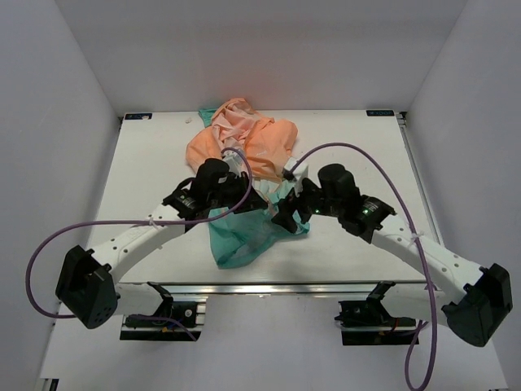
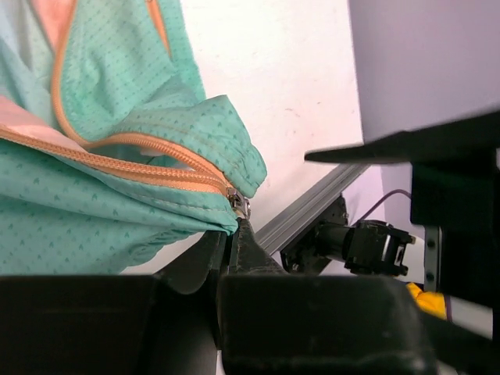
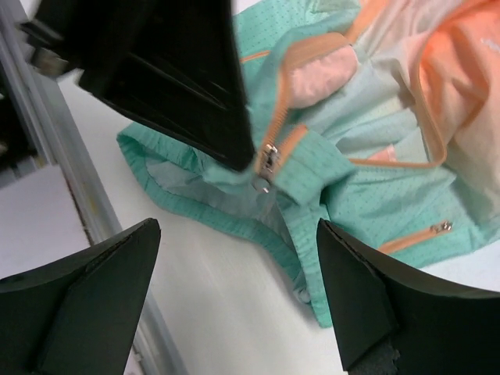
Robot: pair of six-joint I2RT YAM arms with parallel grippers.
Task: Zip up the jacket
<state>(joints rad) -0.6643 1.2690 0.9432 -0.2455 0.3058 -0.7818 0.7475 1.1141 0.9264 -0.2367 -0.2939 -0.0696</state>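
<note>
The jacket [image 1: 244,147] lies crumpled mid-table, its peach part far and its teal part near. My left gripper [image 1: 244,200] is shut, its fingertips [image 2: 241,234] pinching the teal hem just below the zipper slider [image 2: 239,205]. The orange zipper [image 2: 117,166] runs up and left from there, its two sides parted higher up. My right gripper [image 1: 286,213] hovers open above the hem, fingers [image 3: 94,289] wide apart. In the right wrist view the slider [image 3: 268,160] sits beside the left finger's black tip [image 3: 234,152], on the teal fabric [image 3: 375,195].
The white table [image 1: 366,163] ends at an aluminium rail [image 2: 308,207] in front of the hem; the rail also shows in the right wrist view [image 3: 66,164]. White walls enclose the table. A small pocket zipper [image 3: 426,233] lies on the teal panel.
</note>
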